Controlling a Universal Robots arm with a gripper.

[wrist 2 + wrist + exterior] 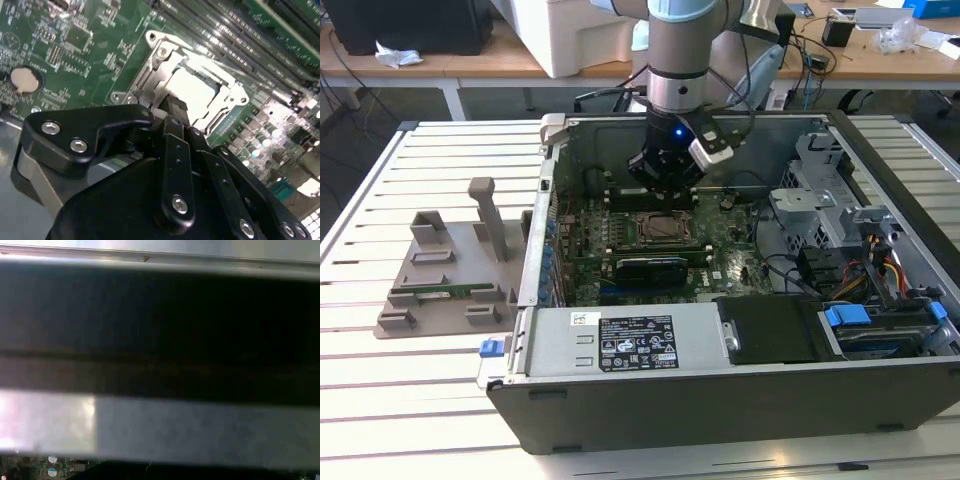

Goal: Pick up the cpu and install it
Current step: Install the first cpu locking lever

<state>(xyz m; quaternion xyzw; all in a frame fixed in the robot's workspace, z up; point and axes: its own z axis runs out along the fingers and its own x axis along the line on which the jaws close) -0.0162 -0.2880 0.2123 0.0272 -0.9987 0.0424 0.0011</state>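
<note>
A robot arm reaches into an open computer case [720,400] on a slatted table [380,400], its gripper [665,185] hanging just above the motherboard [620,250] and near the socket [660,228]. In the second wrist view the gripper [172,112] shows its black fingers [175,135] drawn close together over the socket [150,65], shut on nothing, and the tips sit against the bright centre below. That pale, shiny square is judged to be the cpu [195,90], lying inside the socket's metal frame; the glare leaves it unclear whether it rests fully flat. The risks lie in that uncertainty. A chip left tilted or turned the wrong way could bend the fine contacts under it if pressed. A sideways drift of the arm could drag the fingertips across the frame or knock the chip askew. The memory slots [240,45] stand just beside the socket, and the case wall is near the wrist, so a careless swing could strike either. A grey tray [445,290] rests outside the case, on the exterior view's left.
</note>
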